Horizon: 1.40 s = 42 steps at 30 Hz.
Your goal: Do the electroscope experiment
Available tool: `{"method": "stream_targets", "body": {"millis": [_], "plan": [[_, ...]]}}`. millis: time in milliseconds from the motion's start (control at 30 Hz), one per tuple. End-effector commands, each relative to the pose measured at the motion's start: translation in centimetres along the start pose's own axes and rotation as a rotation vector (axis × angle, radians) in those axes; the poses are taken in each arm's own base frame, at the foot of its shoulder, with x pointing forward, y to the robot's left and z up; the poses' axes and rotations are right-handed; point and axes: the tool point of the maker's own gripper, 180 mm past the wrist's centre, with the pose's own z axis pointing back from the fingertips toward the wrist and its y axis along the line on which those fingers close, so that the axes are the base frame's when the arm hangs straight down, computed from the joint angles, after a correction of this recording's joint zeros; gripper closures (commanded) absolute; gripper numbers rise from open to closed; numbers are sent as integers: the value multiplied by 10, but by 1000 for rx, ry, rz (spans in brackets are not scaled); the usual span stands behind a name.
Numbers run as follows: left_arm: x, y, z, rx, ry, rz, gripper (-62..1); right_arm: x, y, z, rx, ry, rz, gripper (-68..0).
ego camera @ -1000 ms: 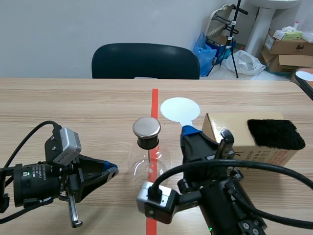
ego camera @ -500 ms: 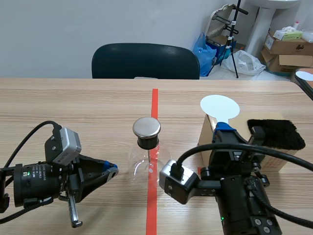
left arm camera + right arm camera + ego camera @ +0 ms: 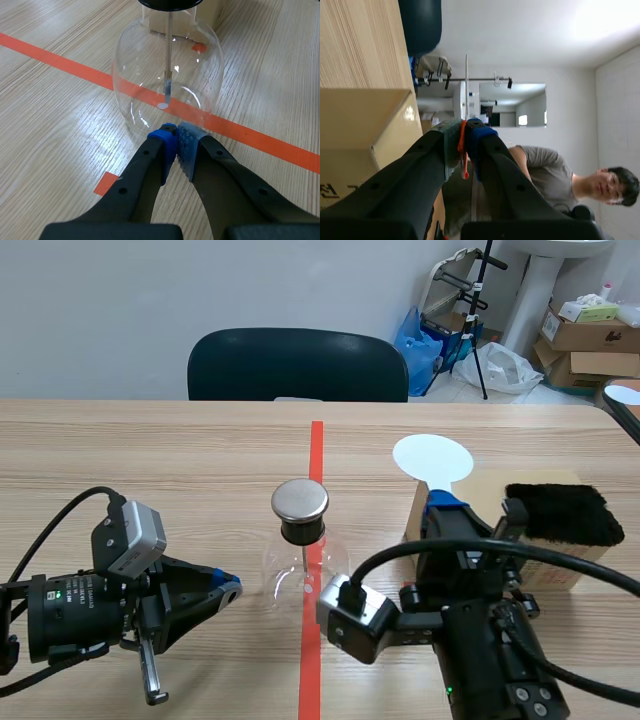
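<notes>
Wood makes up the big table (image 3: 150,450); a dark chair (image 3: 297,364) stands behind its far edge; in the right wrist view a person (image 3: 545,165) in a grey top shows past the gripper. A cardboard box (image 3: 565,568) sits on the right side of the table; the right arm stands in front of it and hides much of its front; a black furry cloth (image 3: 563,513) lies on top of the box.

Near the middle of the table stands the glass flask (image 3: 290,575), right on the orange tape line (image 3: 316,450), so the line shows through the glass; a shiny metal cap (image 3: 299,500) sits on its black neck; a thin rod (image 3: 168,60) hangs down inside.

The right gripper (image 3: 443,502) is up by the box's left end; its jaws are squeezed tight on the handle of the white round paddle (image 3: 432,458), which sticks up above it. The left gripper (image 3: 228,589) lies low, just left of the flask; its jaws are pressed together with nothing between them; the tips stop a little short of the glass. Far back lies a blue bag (image 3: 418,335).
</notes>
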Motion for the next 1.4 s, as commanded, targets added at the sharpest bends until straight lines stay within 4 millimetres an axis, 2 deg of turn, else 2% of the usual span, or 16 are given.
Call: {"method": "stream_targets", "body": {"millis": [0,267,667,1000,1367], "plan": [[13,5,-2,6,-40,-12,-34,3,-9,-4,-35,-31,1,-10],[13,5,-2,6,-40,-12,-34,37,-9,0,-35,-223,5,-10],[13,5,-2,6,-40,-12,-34,73,-8,12,-35,-430,8,-10],[13,5,-2,6,-41,-12,-34,86,-8,19,-35,-512,10,-10],[13,5,-2,6,-41,-11,-34,86,-8,19,-35,-515,10,-10]]}}
